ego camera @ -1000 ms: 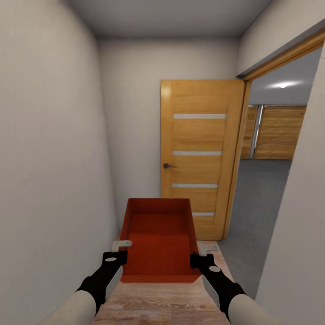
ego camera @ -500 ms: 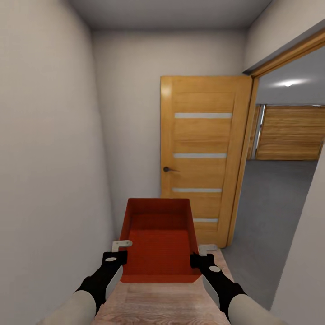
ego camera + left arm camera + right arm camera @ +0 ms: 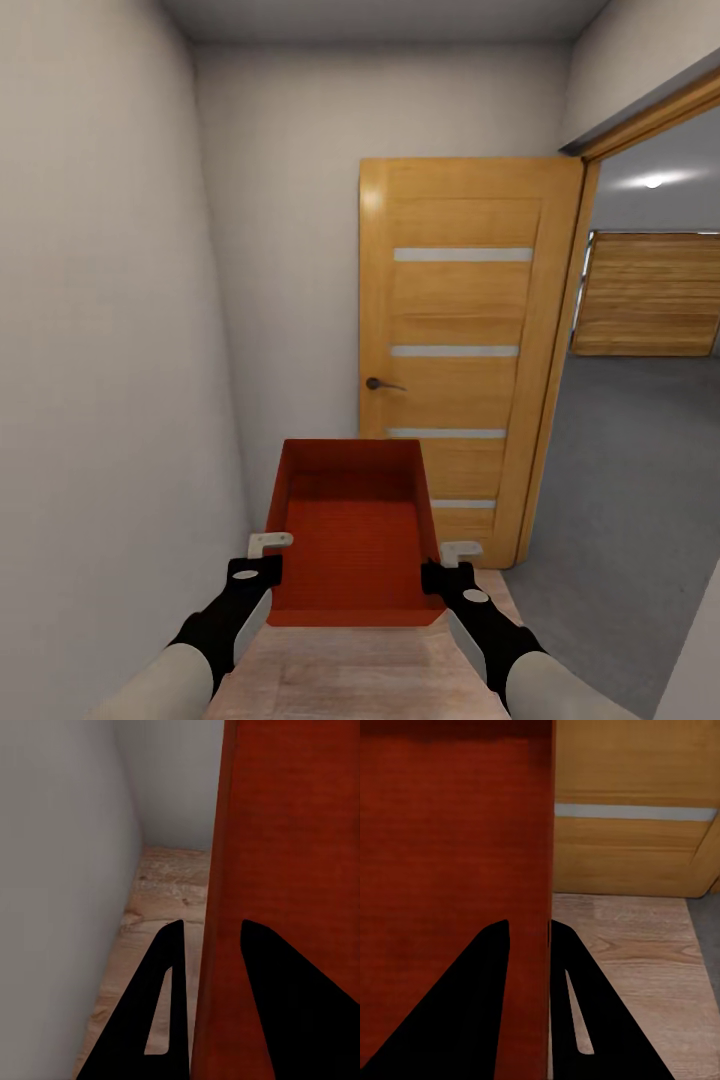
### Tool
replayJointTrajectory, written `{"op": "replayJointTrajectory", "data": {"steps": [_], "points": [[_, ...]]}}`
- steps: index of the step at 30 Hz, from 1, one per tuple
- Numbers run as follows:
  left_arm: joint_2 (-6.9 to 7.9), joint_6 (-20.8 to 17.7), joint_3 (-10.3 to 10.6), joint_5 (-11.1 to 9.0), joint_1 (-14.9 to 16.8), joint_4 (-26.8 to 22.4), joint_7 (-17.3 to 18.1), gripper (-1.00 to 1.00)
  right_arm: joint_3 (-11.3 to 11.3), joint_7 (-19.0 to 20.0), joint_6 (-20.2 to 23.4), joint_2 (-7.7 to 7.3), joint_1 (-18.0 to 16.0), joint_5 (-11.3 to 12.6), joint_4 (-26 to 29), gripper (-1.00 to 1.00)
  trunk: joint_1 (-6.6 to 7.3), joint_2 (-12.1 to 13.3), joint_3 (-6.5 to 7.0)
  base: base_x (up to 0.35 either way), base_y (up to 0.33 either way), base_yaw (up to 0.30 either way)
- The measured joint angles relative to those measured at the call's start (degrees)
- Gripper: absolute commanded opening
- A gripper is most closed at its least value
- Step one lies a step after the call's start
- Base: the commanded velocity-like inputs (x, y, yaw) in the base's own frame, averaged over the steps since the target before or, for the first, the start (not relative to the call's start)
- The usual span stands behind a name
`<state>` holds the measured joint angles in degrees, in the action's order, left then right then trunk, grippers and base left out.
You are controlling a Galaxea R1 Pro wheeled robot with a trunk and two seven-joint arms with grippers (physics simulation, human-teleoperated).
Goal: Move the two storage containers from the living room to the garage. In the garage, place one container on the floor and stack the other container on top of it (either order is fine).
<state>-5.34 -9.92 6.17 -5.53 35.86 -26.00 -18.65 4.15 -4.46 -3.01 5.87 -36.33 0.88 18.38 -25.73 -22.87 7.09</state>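
Observation:
One red-orange storage container (image 3: 352,540) hangs in front of me, lidless and empty, carried between both arms. My left gripper (image 3: 268,548) is shut on its left wall (image 3: 214,967), one finger on each side. My right gripper (image 3: 448,556) is shut on its right wall (image 3: 540,967) in the same way. Through the doorway at the right lies the garage, with its dark grey concrete floor (image 3: 630,500) and a wide plank door (image 3: 650,295) at the back.
I am in a narrow hallway with a grey-white wall (image 3: 100,380) close on the left and another straight ahead. An open wooden door (image 3: 460,350) with pale glass strips stands ahead right. Light wood-plank flooring (image 3: 370,670) runs under the container.
The view has shifted: the wooden door and the garage opening look larger and sit further right. The container and both grippers keep the same place in the picture.

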Motion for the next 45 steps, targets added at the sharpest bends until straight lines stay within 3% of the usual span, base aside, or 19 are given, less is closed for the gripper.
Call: {"op": "replayJointTrajectory", "data": {"steps": [6,15,38,45], "points": [[-0.01,0.15,0.02,0.06,0.01,-0.04,0.01,-1.0,-0.01,0.0,-0.21,-0.02,0.0,-0.03,0.0,-1.0,0.0,0.0,0.0,0.333,0.088,0.0],[0.62,0.18,2.62,-2.03,0.05,-0.72,-0.47,-1.0,-0.06,-0.12,-1.12,0.07,0.01,0.32,-0.05,-1.0,-0.03,0.01,0.04,0.134,0.013,-0.051],[0.65,0.17,2.92,-2.38,0.04,-0.78,-0.53,-1.0,-0.05,-0.03,-1.16,0.01,0.01,0.35,-0.06,-1.0,-0.03,0.01,0.68,0.001,0.0,-0.247],[0.79,2.24,3.53,-4.07,0.01,0.34,-0.49,-1.0,-0.07,-0.21,-1.27,0.02,-0.02,-0.91,0.26,-1.0,-0.03,0.01,0.86,0.0,0.0,-0.253]]}}
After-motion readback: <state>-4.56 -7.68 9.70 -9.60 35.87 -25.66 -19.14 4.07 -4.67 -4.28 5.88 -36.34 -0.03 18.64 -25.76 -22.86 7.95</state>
